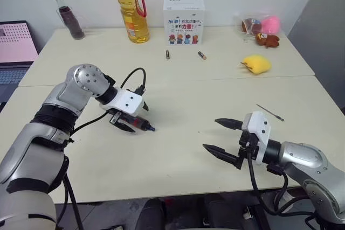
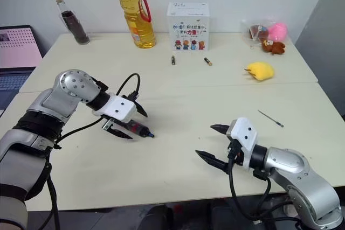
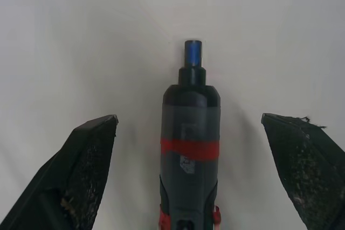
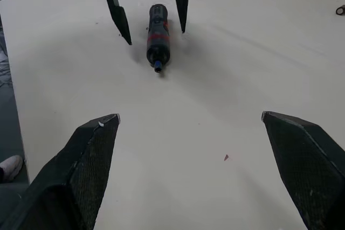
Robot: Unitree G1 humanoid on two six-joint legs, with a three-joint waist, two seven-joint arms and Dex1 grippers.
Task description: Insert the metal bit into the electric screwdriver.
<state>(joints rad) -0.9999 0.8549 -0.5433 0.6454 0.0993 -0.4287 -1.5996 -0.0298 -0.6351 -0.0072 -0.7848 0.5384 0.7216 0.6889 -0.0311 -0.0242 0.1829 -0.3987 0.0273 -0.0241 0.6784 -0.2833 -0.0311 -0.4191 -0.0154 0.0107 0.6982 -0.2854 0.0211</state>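
Observation:
The electric screwdriver lies flat on the pale table, dark grey with a red band and a small blue tip toward the table's middle. My left gripper points down over it and is open. Its two black fingers stand on either side of the screwdriver's body with a gap on each side. The metal bit, a thin silver rod, lies on the table at the right. Nearer the front edge, left of the bit, my right gripper hovers open with nothing between its fingers, pointing toward the screwdriver.
At the back of the table stand a yellow oil bottle, a white box and a dark glass bottle. Two batteries lie before the box. A yellow plush and stuffed toys sit back right; a laptop is far left.

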